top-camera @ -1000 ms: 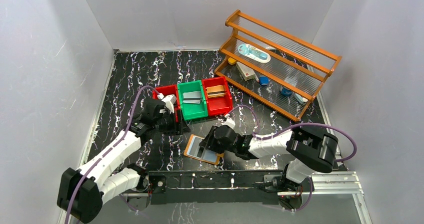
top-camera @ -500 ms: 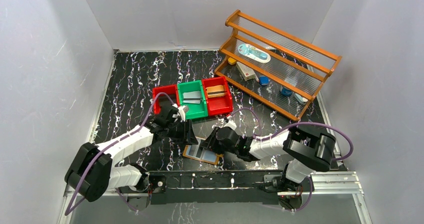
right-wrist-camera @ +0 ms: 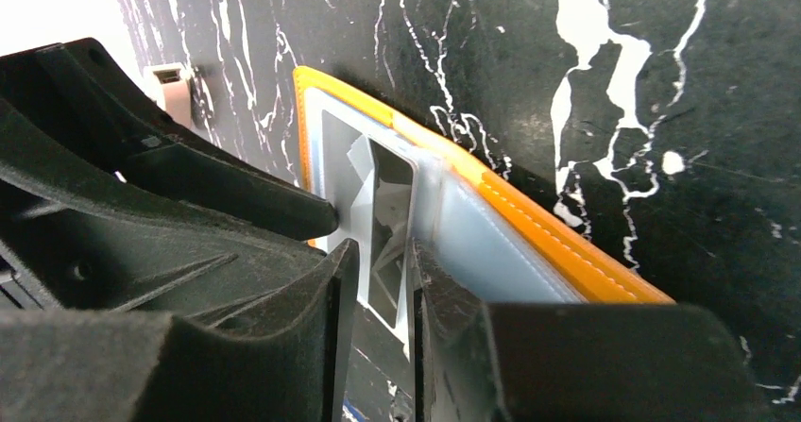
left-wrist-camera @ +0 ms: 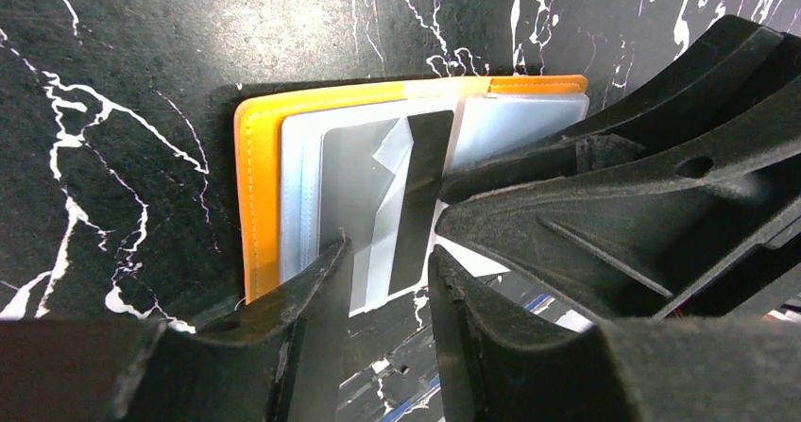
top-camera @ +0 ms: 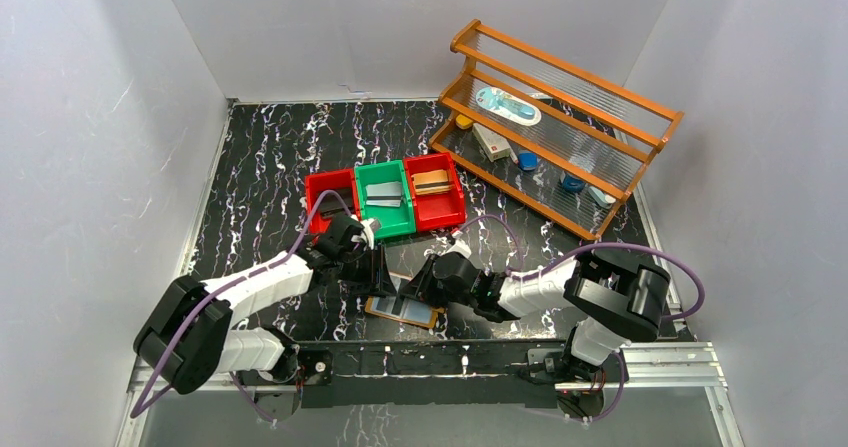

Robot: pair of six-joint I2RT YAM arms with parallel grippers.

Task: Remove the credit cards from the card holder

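The card holder (top-camera: 382,306) lies open on the black marbled table near the front edge, tan-orange with clear pockets (left-wrist-camera: 529,120). A grey credit card with a black stripe (left-wrist-camera: 357,186) sticks partly out of a pocket; it also shows in the right wrist view (right-wrist-camera: 389,224). My left gripper (left-wrist-camera: 387,261) is open, its fingertips either side of the card's near edge. My right gripper (right-wrist-camera: 383,261) stands at the wallet's middle with its jaws a narrow gap apart over the card and the pocket edge. In the top view the left gripper (top-camera: 379,275) and right gripper (top-camera: 424,285) meet over the wallet.
Three joined bins stand behind: a red one (top-camera: 322,189), a green one (top-camera: 392,217) holding a grey card (top-camera: 383,196), and a red one (top-camera: 447,207) with a brown item. A wooden rack (top-camera: 560,117) with small things fills the back right. A metal rail (top-camera: 420,357) runs along the front.
My left arm has swung from the red and green bins down and right to the open wallet. My right gripper has stayed at the wallet, which shifted slightly.
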